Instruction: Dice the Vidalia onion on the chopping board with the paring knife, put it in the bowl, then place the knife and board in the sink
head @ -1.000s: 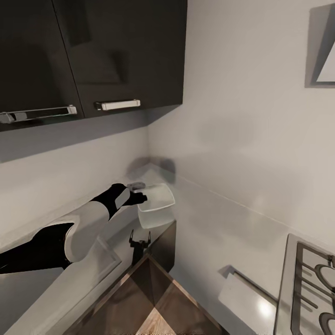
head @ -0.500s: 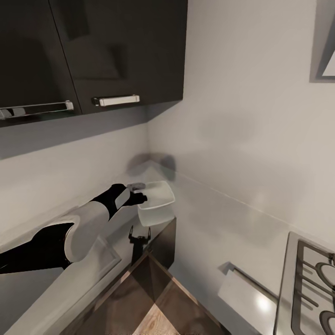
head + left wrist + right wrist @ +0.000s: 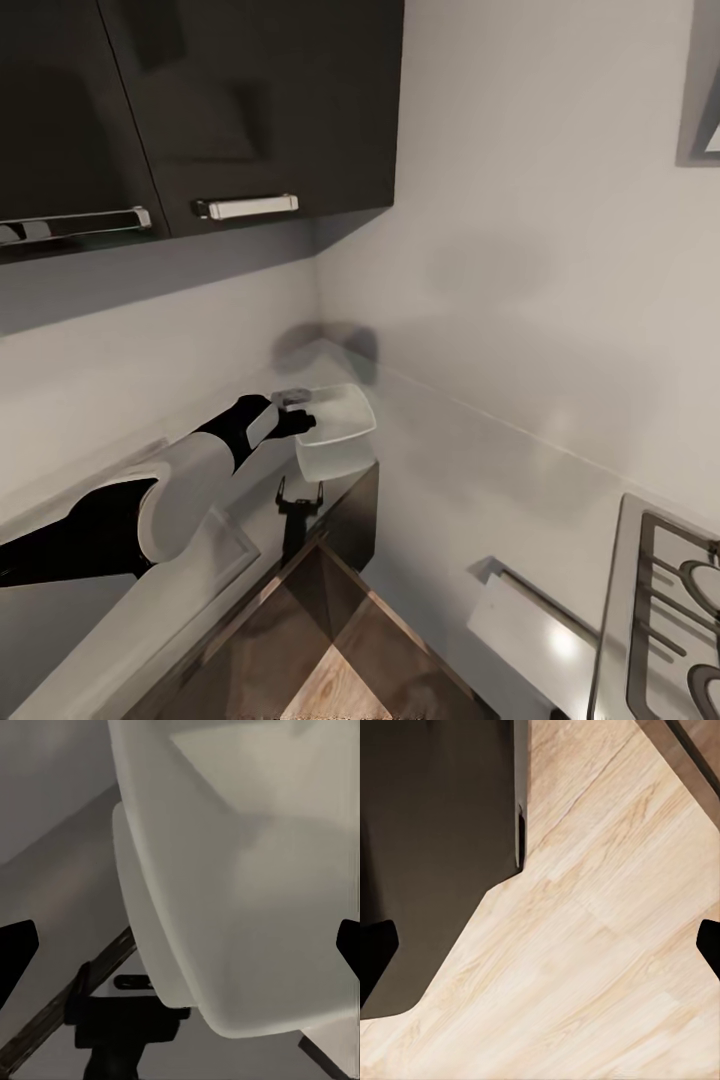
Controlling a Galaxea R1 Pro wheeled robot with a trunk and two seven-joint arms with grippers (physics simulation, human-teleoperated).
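Here the left pincer [image 3: 300, 424] is wide open over the white bowl's rim, fingertips both showing; the right pincer's state is unclear.

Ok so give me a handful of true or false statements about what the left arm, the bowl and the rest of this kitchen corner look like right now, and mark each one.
1. The left gripper is at the rim of the white bowl. True.
2. The bowl is full of diced onion. False: its inside looks bare in the left wrist view.
3. The bowl sits near the end of the countertop, by the corner of the walls. True.
4. The wall cabinets above the countertop are white. False: they are dark, with pale bar handles.
5. The right wrist camera looks down at a light wooden floor. True.
6. A hob shows at the head view's left edge. False: it is at the lower right.
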